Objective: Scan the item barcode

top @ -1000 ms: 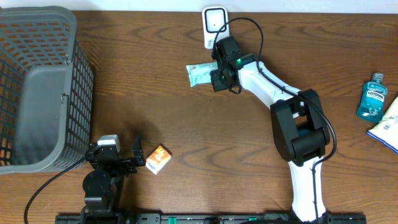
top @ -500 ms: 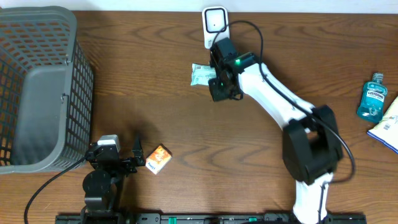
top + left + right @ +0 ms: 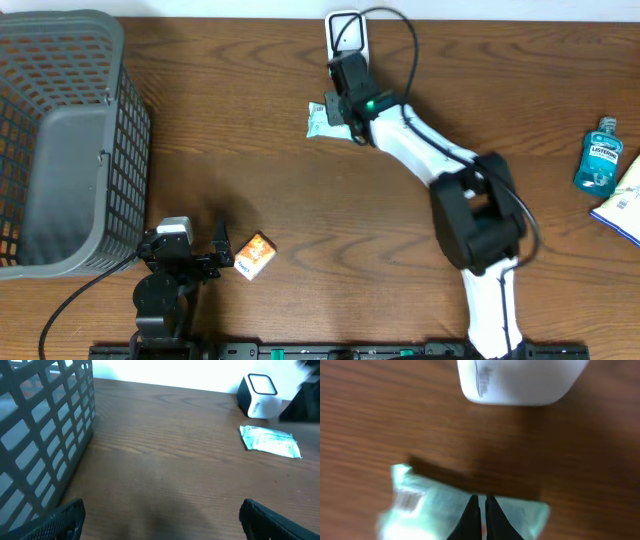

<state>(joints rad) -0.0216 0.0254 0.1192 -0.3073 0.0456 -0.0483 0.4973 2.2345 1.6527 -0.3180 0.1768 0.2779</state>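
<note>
The item is a pale green packet (image 3: 318,118), and my right gripper (image 3: 347,104) is shut but empty above it just in front of the white scanner (image 3: 345,32). In the right wrist view the black fingertips (image 3: 481,509) are closed above the packet (image 3: 430,510), a barcode (image 3: 407,500) shows on its left end, and the scanner (image 3: 520,380) fills the top. From the left wrist view the packet (image 3: 270,441) sits low by the scanner (image 3: 259,395). My left gripper (image 3: 218,258) stands open near the front edge with nothing between its fingers (image 3: 65,517).
A grey mesh basket (image 3: 60,140) takes up the far left. A small orange box (image 3: 254,256) lies beside the left gripper. At the right edge stand a blue mouthwash bottle (image 3: 598,155) and a white packet (image 3: 625,205).
The right arm has swung back toward the scanner, leaving the green packet on the table. The left arm has not moved.
</note>
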